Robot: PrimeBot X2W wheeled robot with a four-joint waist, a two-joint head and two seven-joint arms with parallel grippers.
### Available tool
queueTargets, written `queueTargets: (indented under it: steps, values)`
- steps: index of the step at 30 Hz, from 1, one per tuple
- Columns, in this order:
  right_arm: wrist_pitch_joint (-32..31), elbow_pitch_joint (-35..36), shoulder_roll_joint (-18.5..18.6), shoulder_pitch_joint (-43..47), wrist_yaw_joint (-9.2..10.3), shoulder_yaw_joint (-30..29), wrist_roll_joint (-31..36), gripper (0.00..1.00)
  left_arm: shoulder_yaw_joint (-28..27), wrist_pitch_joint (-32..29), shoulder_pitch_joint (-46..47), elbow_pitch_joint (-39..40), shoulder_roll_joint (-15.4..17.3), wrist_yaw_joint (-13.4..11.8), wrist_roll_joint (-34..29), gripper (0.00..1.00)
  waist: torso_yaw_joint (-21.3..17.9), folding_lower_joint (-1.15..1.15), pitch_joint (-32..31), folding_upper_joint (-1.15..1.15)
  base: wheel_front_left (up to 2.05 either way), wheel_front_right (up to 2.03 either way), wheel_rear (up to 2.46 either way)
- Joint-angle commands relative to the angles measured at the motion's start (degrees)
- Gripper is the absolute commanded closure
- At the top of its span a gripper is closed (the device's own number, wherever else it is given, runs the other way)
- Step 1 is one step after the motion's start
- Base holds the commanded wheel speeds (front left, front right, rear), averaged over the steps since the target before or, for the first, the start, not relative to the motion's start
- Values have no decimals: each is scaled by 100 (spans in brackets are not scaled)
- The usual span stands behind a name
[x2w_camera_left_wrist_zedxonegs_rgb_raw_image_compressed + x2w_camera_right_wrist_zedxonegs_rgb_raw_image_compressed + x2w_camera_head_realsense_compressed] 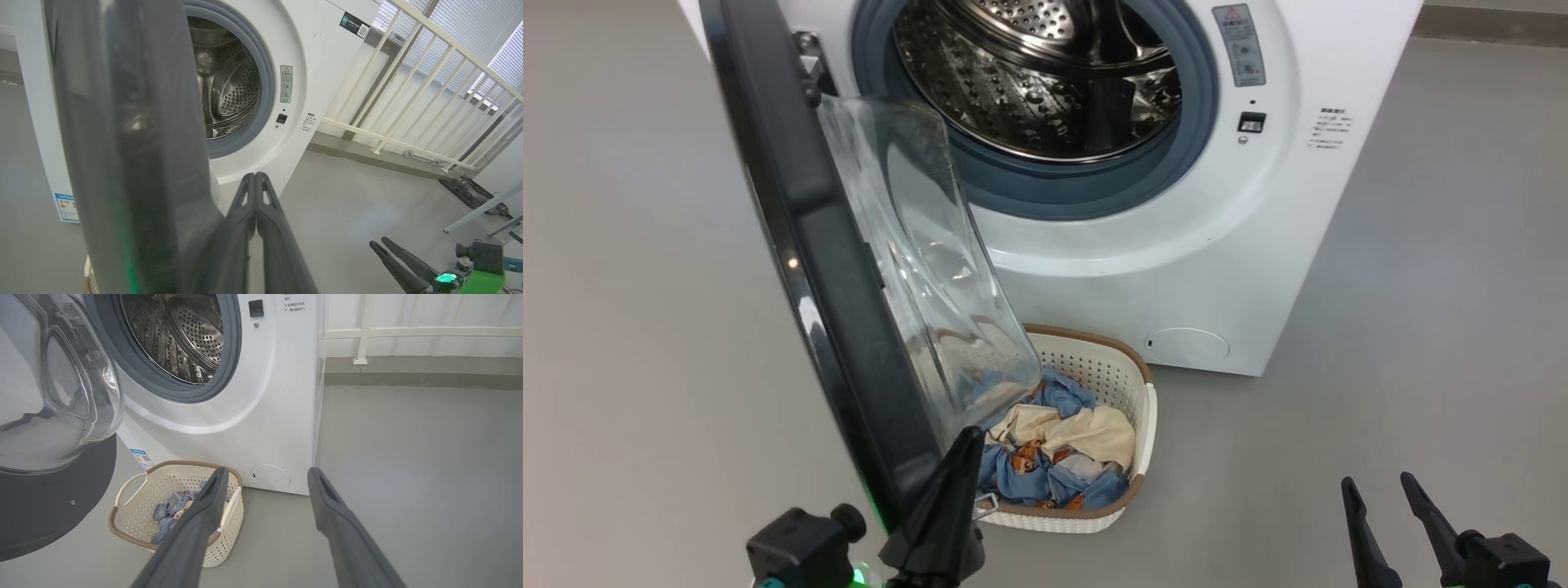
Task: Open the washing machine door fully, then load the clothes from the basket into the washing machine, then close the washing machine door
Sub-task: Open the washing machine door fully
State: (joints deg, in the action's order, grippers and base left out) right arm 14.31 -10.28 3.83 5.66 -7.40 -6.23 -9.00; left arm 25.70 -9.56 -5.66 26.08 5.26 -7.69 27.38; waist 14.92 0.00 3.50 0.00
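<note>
Plainly, the large round glossy black washing machine door (pixel 825 269) stands swung out on its hinge at the robot's left of the white boxy front-loading washing machine (pixel 1217 269). Its bulging clear glass bowl (pixel 915 269) faces the perforated steel drum (pixel 1045 90), which looks empty. The left gripper (pixel 968 441) is clenched on nothing, its two dark fingers pressed together and lying just beside the door's lower inner edge; whether they touch it I cannot tell. The right gripper (pixel 1379 486) hangs released and wide apart over the grey floor (pixel 1339 425), well clear of everything. The soft bundle of light blue, bear-printed and cream-yellow clothes (pixel 1062 457) lies in the small cream-white perforated plastic basket (pixel 1094 359) on the floor before the machine, partly under the door. The door should be stiff and slick, so a push belongs on the rim far from the hinge, not on the glass. The clothes should be light and limp and likely to trail, so a raised fold near the bundle's top is the place to pinch. The basket may slide.
</note>
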Motion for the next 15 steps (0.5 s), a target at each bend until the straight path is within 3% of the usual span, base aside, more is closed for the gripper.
queueTargets:
  steps: [1, 7, 15]
  values:
    - [69, 108, 48, -209, -9, 131, 69, 0, -293, 72, 125, 61, -42, -137, -25, 100, 101, 0, 29, 0, 0, 0, 0]
    - [69, 115, 60, -185, -9, 104, 67, 0, -458, 247, 173, -101, -124, -424, 54, 100, 276, 0, 21, 0, 0, 0, 0]
    - [69, 110, 63, -158, -9, 74, 71, 0, -495, 320, 201, -136, -142, -521, 74, 100, 552, 0, 94, 0, 0, 0, 0]
